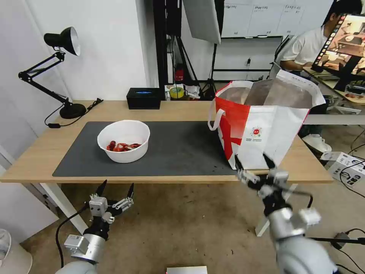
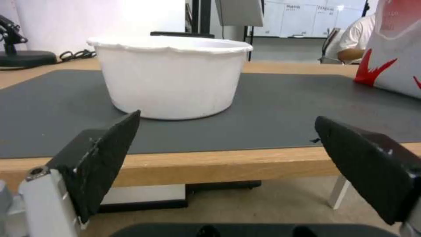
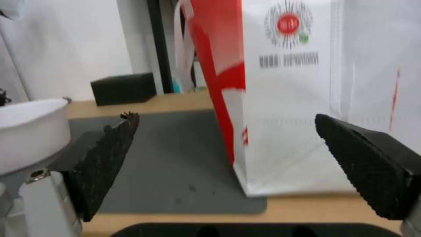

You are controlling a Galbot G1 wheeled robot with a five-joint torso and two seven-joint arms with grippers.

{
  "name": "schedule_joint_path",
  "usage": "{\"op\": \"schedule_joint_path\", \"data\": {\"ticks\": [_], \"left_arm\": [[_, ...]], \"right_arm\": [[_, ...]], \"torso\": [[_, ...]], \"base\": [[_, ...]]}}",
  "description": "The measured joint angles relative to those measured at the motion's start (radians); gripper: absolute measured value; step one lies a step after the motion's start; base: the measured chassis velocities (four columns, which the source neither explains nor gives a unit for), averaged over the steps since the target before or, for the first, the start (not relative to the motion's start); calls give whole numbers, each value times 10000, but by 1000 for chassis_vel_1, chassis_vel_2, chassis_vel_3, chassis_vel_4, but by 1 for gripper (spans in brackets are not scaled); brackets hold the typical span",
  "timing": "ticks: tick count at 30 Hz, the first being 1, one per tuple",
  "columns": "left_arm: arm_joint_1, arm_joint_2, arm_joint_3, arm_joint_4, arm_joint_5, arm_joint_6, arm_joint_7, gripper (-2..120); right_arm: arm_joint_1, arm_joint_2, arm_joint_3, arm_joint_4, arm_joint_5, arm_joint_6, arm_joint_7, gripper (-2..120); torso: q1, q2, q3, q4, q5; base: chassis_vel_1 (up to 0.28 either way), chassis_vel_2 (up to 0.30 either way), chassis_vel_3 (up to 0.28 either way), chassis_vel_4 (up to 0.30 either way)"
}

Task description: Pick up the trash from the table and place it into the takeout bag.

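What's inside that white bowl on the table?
Looking down from the head view, the white bowl holds a small heap of red scraps on its floor. From the left wrist view its wall hides the contents, so anything beneath the scraps cannot be seen.

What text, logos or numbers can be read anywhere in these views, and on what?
Nothing can be read.
Takeout bag: round red logo over rows of small print, too blurred to read.
Whiteboard behind: writing too small.
Tissue box: blue mark, no legible words.
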Motion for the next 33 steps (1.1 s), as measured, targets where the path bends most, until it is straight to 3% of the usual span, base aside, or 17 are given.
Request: {"op": "schedule_joint_path", "data": {"ticks": [15,28,33], "left_arm": [[-52,35,-49,16,-46,-9,41,100],[-38,140,-193,30,-214,-109,50,100],[-475,581,-361,-109,-736,139,-30,100]], "right_arm": [[-159,848,-662,-1506,-1118,421,-180,100],[-199,944,-778,-1632,-1347,434,-159,100],[-194,936,-777,-1625,-1338,428,-155,100]], "torso": [[0,0,1,1,1],[0,0,1,2,0],[1,-1,1,2,0]], "base": [[0,0,0,0],[0,0,0,0],[0,0,0,0]]}}
